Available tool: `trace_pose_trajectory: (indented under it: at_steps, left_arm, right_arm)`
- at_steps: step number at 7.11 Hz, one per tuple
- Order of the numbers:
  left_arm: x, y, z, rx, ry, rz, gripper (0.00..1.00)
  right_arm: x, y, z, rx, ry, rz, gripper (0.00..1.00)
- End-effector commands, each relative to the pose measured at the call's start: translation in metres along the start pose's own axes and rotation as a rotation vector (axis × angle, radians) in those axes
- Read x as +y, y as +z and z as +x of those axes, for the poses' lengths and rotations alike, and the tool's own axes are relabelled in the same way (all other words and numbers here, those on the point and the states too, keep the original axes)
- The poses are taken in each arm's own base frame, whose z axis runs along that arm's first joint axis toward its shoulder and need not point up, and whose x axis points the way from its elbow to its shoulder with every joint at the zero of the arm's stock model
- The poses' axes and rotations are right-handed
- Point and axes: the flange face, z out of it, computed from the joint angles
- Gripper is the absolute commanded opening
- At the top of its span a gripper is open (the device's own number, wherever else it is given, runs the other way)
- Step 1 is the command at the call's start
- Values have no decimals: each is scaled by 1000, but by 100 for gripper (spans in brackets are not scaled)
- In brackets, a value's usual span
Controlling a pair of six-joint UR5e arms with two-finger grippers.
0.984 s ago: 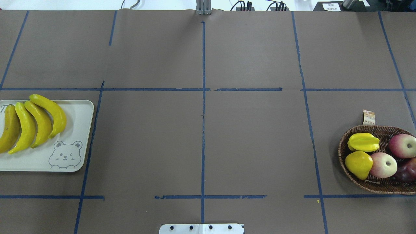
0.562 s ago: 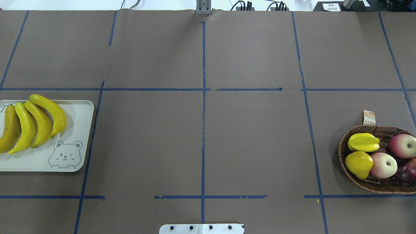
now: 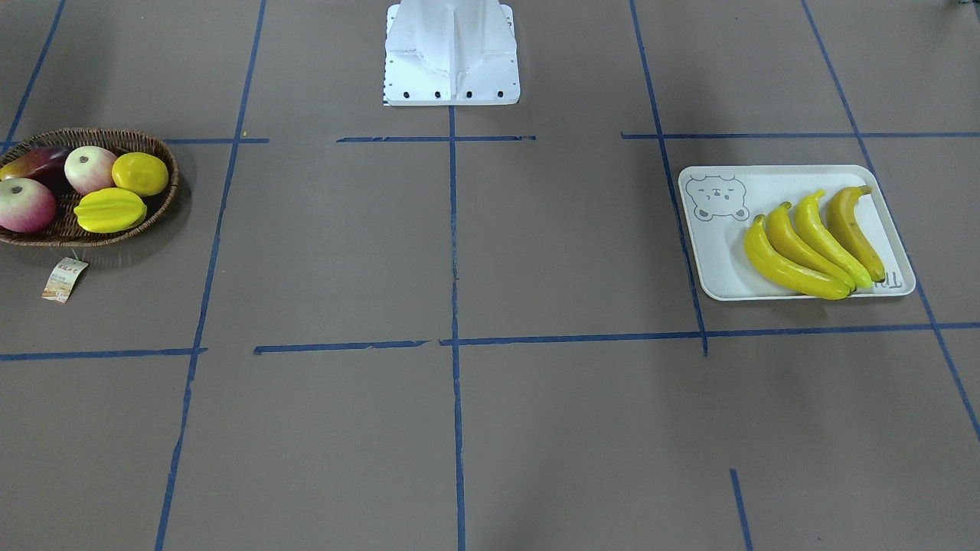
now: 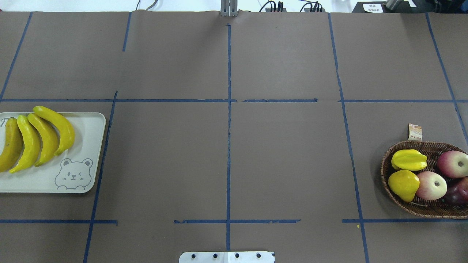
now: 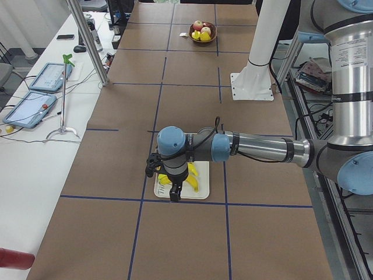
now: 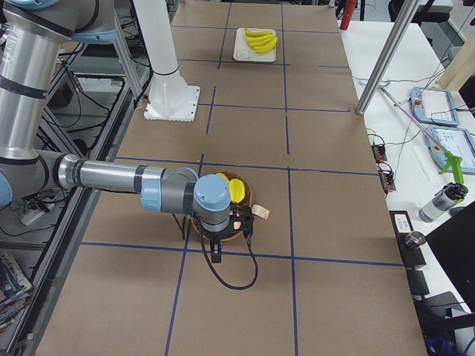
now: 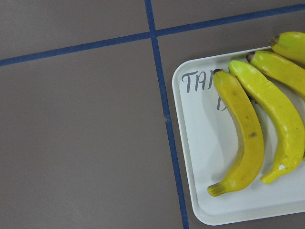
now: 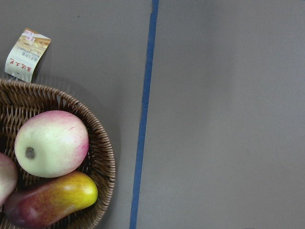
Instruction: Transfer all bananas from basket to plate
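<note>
Several yellow bananas [image 4: 36, 137], one of them darker, lie side by side on the pale bear-face plate [image 4: 84, 146] at the table's left. They also show in the front view [image 3: 811, 241] and the left wrist view [image 7: 243, 138]. The wicker basket [image 4: 420, 210] at the right holds no banana. My left gripper [image 5: 173, 195] hangs over the plate's outer end. My right gripper [image 6: 215, 256] hangs beside the basket [image 6: 249, 196]. Both show only in the side views, so I cannot tell if they are open or shut.
The basket holds a starfruit [image 4: 409, 159], a round yellow fruit [image 4: 404, 183], two apples [image 4: 432, 185] and a dark red mango [image 8: 52, 199]. Its paper tag [image 4: 415, 132] lies on the table behind it. The white robot base [image 3: 452, 53] stands mid-table.
</note>
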Motion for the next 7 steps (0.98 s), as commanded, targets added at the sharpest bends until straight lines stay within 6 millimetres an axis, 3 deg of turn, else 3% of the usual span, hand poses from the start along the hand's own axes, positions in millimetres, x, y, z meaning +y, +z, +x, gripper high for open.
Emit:
trace_pose_trajectory:
  at_steps: [1, 7]
  left_arm:
    - [-1, -4, 3, -13, 7, 6, 100]
    - [12, 2, 0, -8, 0, -5, 100]
  right_arm:
    - [0, 0, 0, 0, 0, 0, 100]
    - [0, 0, 0, 0, 16, -1, 100]
